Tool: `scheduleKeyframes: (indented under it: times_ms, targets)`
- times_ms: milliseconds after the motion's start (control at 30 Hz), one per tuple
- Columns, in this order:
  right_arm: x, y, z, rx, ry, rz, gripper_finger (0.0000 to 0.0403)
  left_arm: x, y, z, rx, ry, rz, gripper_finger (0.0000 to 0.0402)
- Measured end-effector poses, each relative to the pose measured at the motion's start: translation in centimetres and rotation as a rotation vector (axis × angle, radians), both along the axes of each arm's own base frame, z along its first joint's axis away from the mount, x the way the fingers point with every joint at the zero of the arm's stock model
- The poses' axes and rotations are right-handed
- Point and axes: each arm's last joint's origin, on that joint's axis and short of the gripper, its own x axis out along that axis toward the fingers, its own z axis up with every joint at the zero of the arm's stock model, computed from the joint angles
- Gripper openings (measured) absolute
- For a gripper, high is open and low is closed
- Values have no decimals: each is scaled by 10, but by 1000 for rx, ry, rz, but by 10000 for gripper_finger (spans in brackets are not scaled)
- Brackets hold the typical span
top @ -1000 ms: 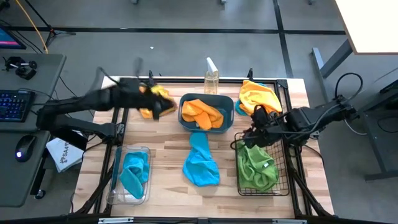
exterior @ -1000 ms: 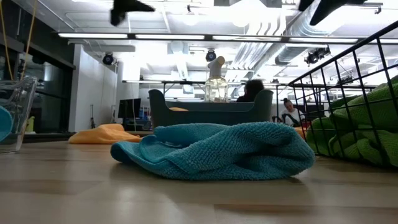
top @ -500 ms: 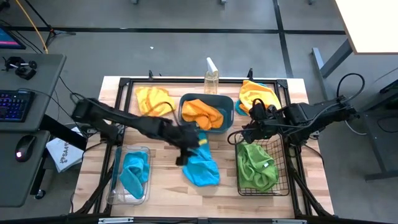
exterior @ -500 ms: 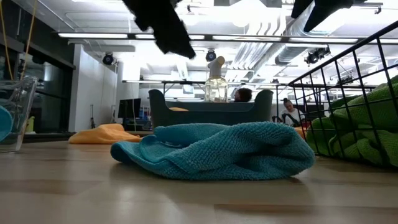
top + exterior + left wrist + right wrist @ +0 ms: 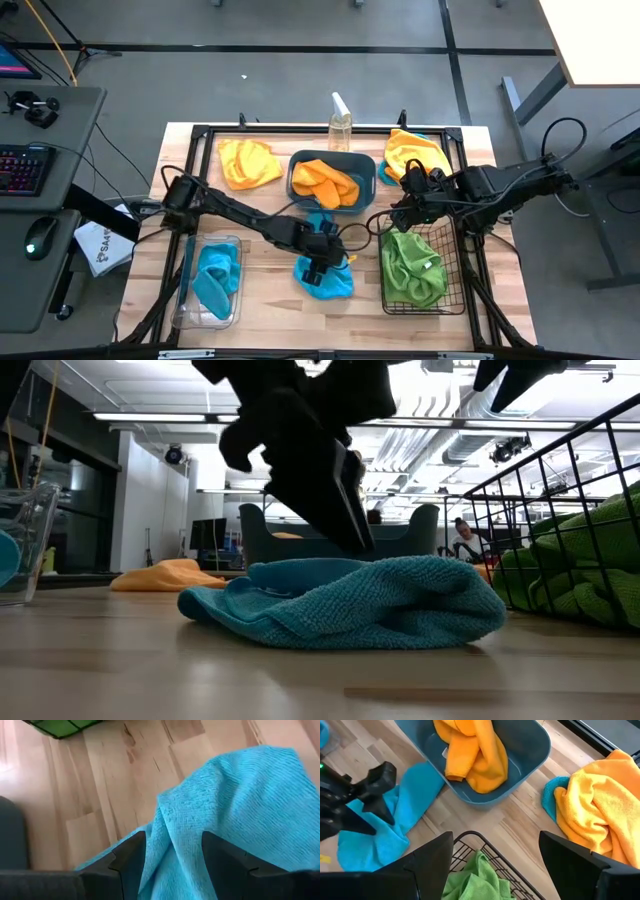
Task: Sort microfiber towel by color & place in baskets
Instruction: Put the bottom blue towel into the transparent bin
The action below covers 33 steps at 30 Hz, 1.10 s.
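— What is seen at the left of the bench (image 5: 260,300)?
— A clear bin (image 5: 209,281) is set at the near left, with a blue towel (image 5: 214,277) folded inside it. At the far left an orange-yellow towel (image 5: 248,161) is spread flat on the wood.

— And in the middle?
— A loose blue towel (image 5: 322,262) is laid with its long axis running near to far, its far end pointed at the teal tub (image 5: 331,181), in which an orange towel (image 5: 326,181) is bunched. A pale spray bottle (image 5: 340,124) is stood behind the tub.

— How is the left end effector placed?
— The left end effector (image 5: 322,263) is lowered directly over the loose blue towel, its fingers (image 5: 129,859) parted and set astride a raised fold of the cloth. Nothing is clamped; whether the fingertips are pressed into the cloth cannot be told.

— And to the right?
— The right end effector (image 5: 408,212) is held released, fingers spread wide and empty, above the far rim of the wire basket (image 5: 420,268), in which green towels (image 5: 413,267) are piled. An orange-yellow towel (image 5: 415,155) is heaped at the far right corner over a blue one (image 5: 551,796), just beyond that end effector.
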Motion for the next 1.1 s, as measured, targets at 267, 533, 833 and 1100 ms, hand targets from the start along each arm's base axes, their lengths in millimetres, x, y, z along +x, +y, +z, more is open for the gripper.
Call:
scheduleKeyframes:
  times_ms: [267, 533, 833, 1100]
  targets:
    - [0, 1, 0, 27, -8, -17, 291, 4, 12, -21, -20, 80, 68, 182]
    - [1, 1, 0, 42, -16, -30, 291, 7, 29, -41, -70, 174, 110, 149]
    - [1, 1, 0, 52, -22, -44, 291, -20, 56, 4, -138, 295, 103, 9]
    - [1, -1, 1, -27, -47, -74, 291, -101, 79, 151, -192, -7, 123, 2]
